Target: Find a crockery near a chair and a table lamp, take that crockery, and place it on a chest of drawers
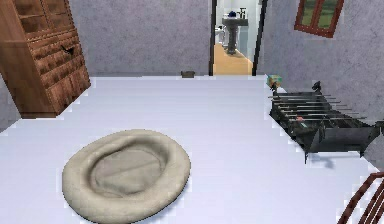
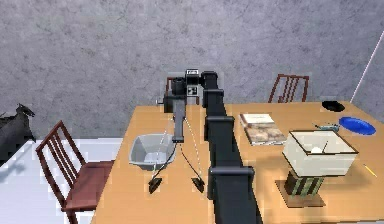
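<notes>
I've got the gripper (image 2: pixel 178 186) by the bowl (image 2: pixel 152 150), centre-left on the surface (image 2: pixel 130 203) near the lamp (image 2: pixel 320 160). It is open and holds nothing. Lift and delivery remain.

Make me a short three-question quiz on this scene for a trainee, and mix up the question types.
1. True or false: the table lamp stands on the same wooden table as the grey bowl.
2. Multiple choice: what lies on the floor at the forward view's lower left? A) a round beige cushion B) a red rug C) a cardboard box
3. Fill in the blank: near the arm side view's right edge, a plate lies on the table, and its colour is ___.

Key: 1 true; 2 A; 3 blue.
</notes>
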Robot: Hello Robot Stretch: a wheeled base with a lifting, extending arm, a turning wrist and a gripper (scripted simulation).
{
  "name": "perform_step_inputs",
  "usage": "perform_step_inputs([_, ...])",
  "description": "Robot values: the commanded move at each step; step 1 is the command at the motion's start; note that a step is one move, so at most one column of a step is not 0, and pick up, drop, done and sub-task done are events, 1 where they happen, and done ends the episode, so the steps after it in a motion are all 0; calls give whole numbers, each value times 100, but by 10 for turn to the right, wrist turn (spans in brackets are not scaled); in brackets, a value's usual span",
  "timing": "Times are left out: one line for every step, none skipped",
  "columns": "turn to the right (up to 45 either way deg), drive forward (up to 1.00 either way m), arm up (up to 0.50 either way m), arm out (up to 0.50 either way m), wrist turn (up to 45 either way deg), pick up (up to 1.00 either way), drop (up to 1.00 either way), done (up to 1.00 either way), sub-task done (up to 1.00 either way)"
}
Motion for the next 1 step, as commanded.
perform_step_inputs([0,0,0,0,450,0,0,0,0])
